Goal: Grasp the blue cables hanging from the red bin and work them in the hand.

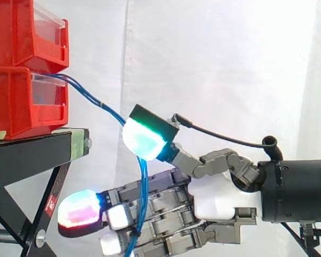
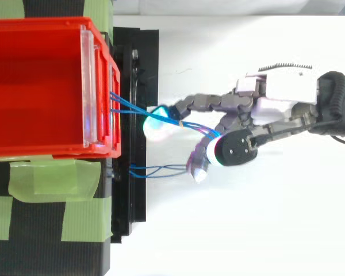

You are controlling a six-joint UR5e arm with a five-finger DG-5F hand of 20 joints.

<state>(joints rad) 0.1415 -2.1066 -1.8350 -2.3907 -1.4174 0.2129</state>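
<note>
White curtain (image 1: 219,53) hangs behind the stacked red bins (image 1: 21,101) on their black stand (image 1: 32,150). From the lower one's front the blue cables (image 1: 144,176) droop out and run down through the hand (image 1: 219,195). It is open around them, the green-glowing thumb pad (image 1: 145,140) above and the fingers (image 1: 80,210) lying beneath. I'd guess the slack lets the strands be rolled without tugging the bin.

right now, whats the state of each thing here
blue cables: hang out of the lower red bin's front, running through the open robot hand
robot hand: open around the blue cables, which pass between its fingers
lower red bin: upright on the black stand
upper red bin: stacked on the lower one
black stand: standing, green tape on its top
</note>
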